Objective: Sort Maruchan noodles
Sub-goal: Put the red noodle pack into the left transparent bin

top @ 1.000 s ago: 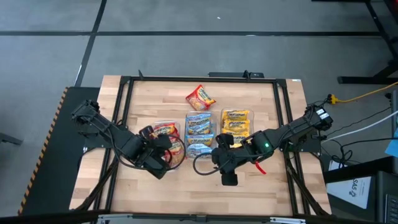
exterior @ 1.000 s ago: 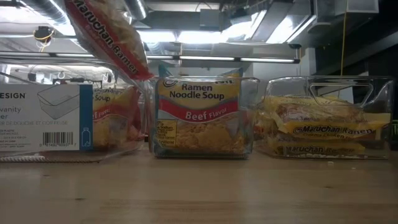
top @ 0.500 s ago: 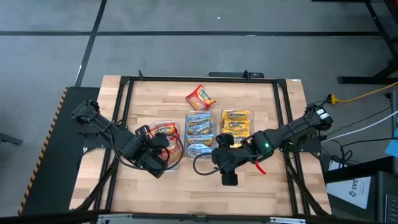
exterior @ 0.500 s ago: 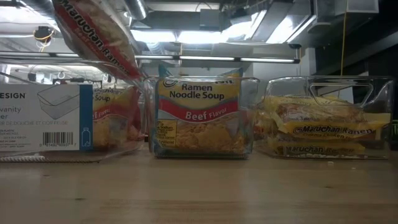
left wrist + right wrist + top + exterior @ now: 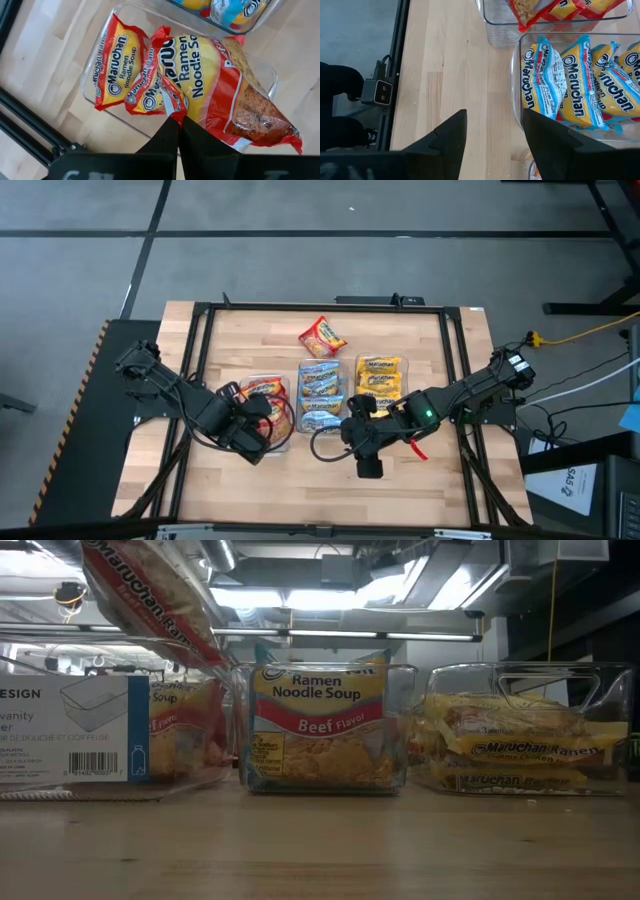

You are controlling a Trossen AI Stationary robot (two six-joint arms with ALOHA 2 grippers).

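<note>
Nearly done: three bins filled; left gripper [image 5: 174,116] jaws clenched on red packet [image 5: 225,90] over red bin [image 5: 262,402]. Right gripper [image 5: 492,131] released (idle). Stray packet [image 5: 322,336] beyond bins remains.

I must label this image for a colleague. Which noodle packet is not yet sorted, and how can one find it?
On the wooden table, three clear bins of packets stand in a row. Beyond the middle one lies one red-orange packet, alone on bare wood, in no bin.
</note>
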